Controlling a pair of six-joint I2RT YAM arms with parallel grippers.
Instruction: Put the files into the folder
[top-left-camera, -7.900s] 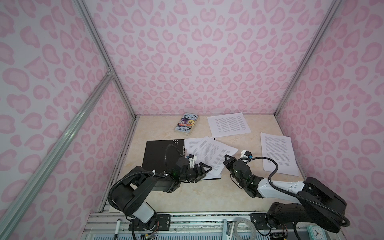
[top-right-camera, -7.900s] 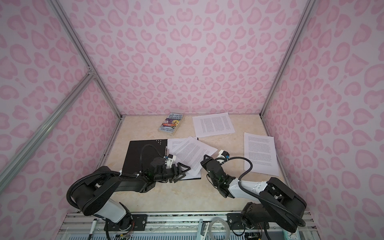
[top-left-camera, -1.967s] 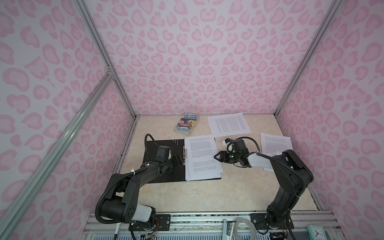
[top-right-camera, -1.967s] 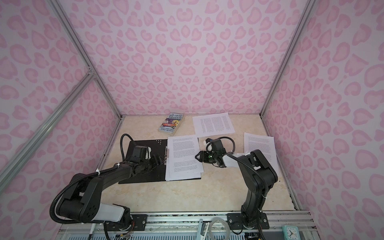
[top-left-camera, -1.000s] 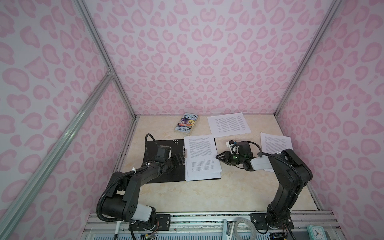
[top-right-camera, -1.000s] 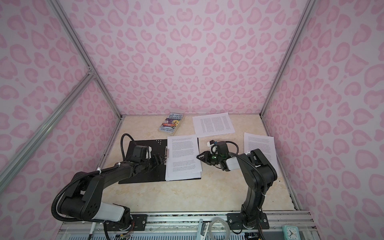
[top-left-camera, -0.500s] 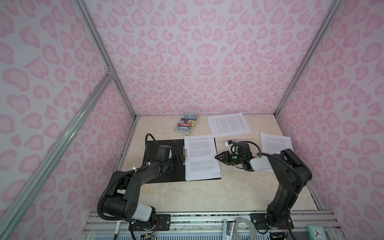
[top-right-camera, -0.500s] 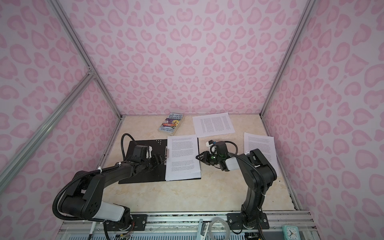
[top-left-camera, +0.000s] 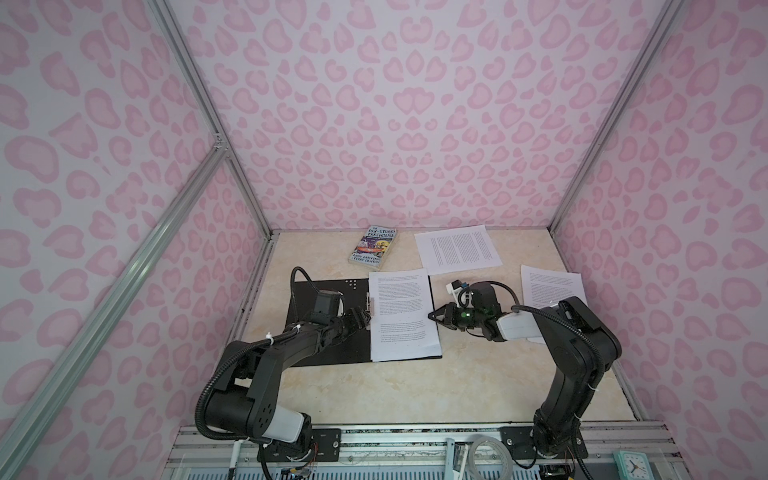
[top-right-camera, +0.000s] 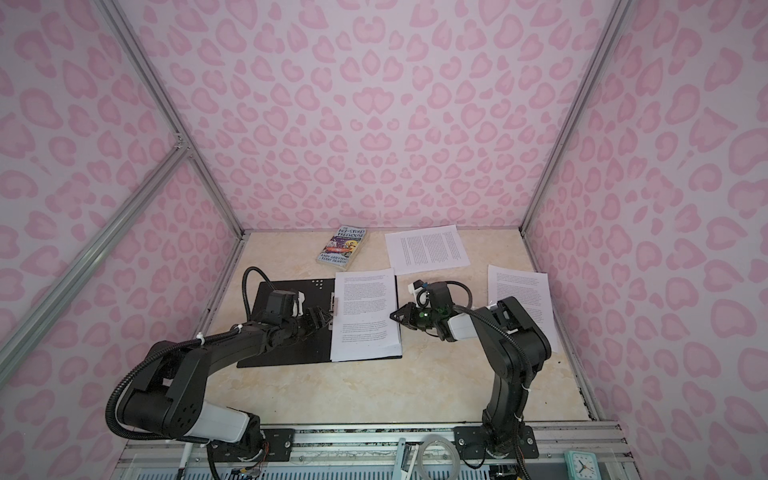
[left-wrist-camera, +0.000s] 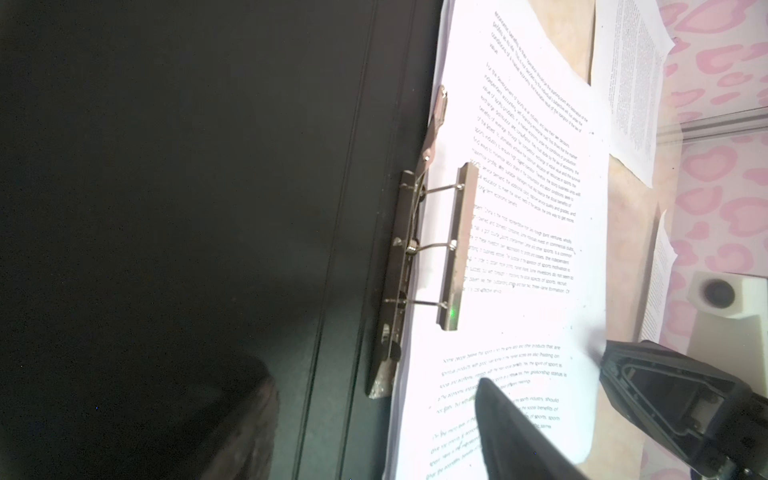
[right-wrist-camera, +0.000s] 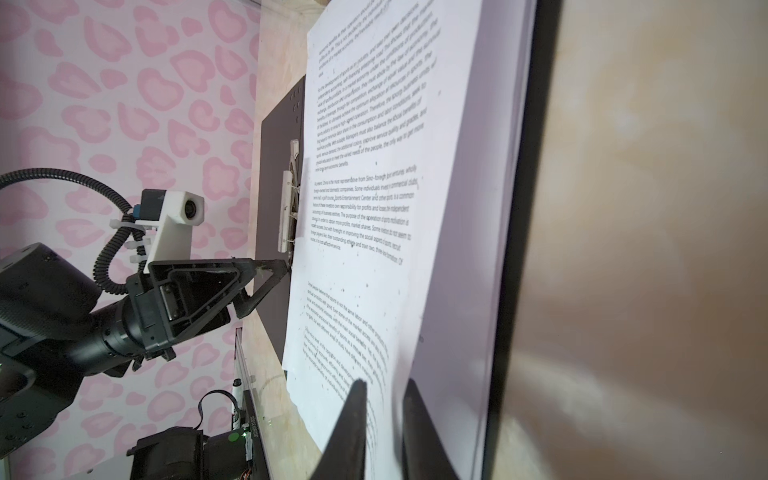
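Partly done: files stack (top-left-camera: 401, 316) lies on the folder (top-left-camera: 351, 353), two sheets (top-left-camera: 457, 249) (top-left-camera: 550, 286) loose outside it; left gripper (top-left-camera: 363, 322) gapes, right gripper (top-left-camera: 432, 316) nearly pinched, grip unclear.

Both arms reach low toward the middle; the left gripper (top-left-camera: 365, 321) is spread wide, and the right gripper (top-left-camera: 431, 316) is pinched nearly closed.
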